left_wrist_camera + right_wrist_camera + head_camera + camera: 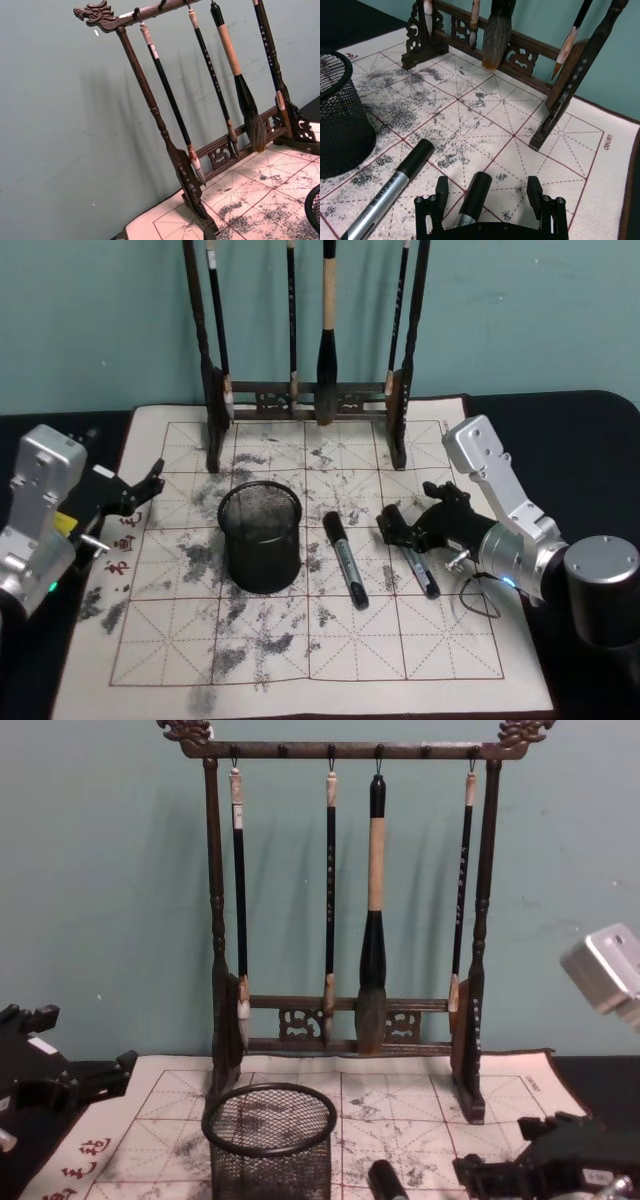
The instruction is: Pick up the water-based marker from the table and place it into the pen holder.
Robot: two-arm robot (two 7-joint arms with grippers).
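Right gripper low over a marker on the mat, fingers open.
The fingers stand spread on either side of the marker's cap end, touching neither side. This marker lies on the right part of the mat, a second marker between it and the pen holder. A brush rack stands at the far edge. The left gripper hangs at the mat's left edge, its fingers apart.

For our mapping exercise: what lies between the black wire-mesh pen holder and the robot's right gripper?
One black-capped grey marker lies flat there, as the head view shows.
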